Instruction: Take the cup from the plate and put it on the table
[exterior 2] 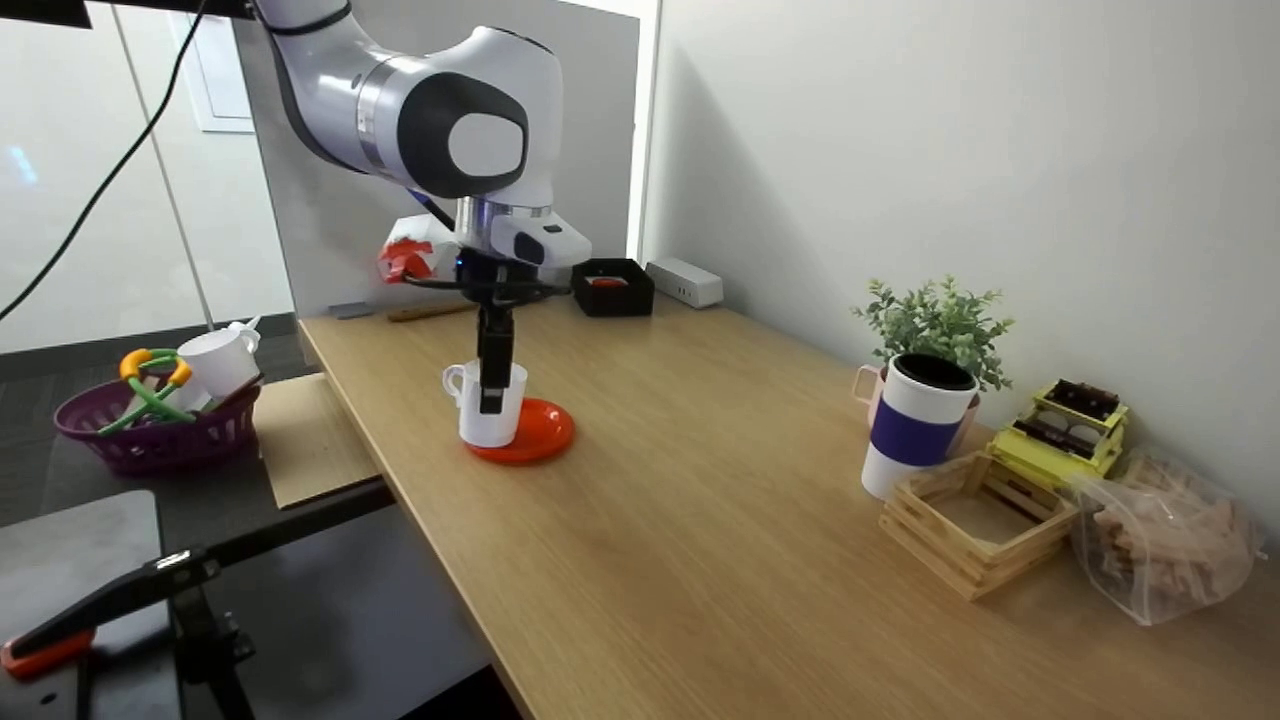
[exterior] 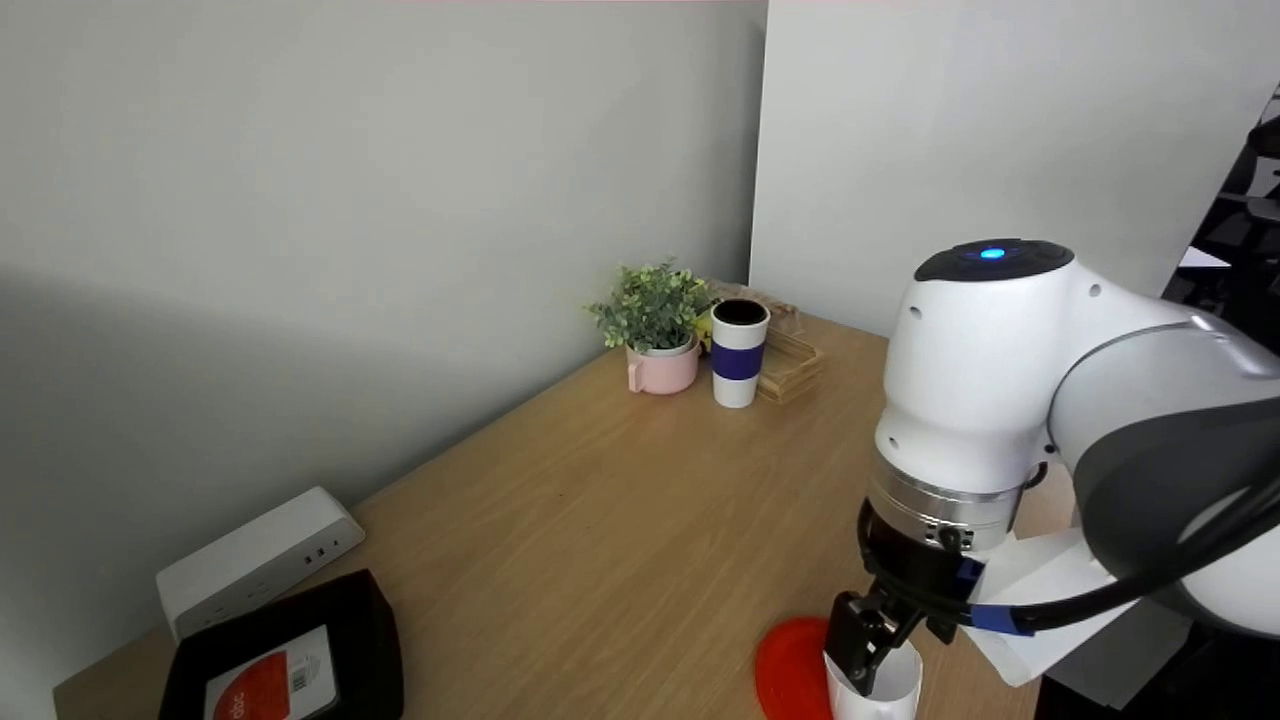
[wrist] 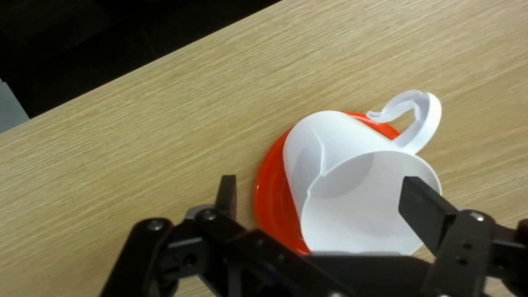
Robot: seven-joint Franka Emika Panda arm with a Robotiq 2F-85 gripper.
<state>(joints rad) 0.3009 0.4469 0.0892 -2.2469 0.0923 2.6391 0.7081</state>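
The white cup (wrist: 342,132) stands upright on the red plate (wrist: 272,198), off-centre towards one side, its handle pointing away from the jaws in the wrist view. In both exterior views the plate (exterior 2: 550,430) rests on the light wood table (exterior 2: 700,520) near its edge. My gripper (wrist: 317,181) is open with its fingers wide apart. In the wrist view one finger overlaps the cup's mouth, while the opposite one is seen over bare wood left of the plate. A dark finger (exterior 2: 494,385) covers part of the cup (exterior 2: 475,425) in an exterior view. I cannot tell whether they touch.
A black tray (exterior 2: 614,290) and a white power box (exterior 2: 686,282) sit by the wall. Farther along are a potted plant (exterior: 655,310), a blue-banded tumbler (exterior: 738,355), a wooden crate (exterior 2: 975,525) and a plastic bag (exterior 2: 1165,530). The table edge (wrist: 152,64) runs close to the plate.
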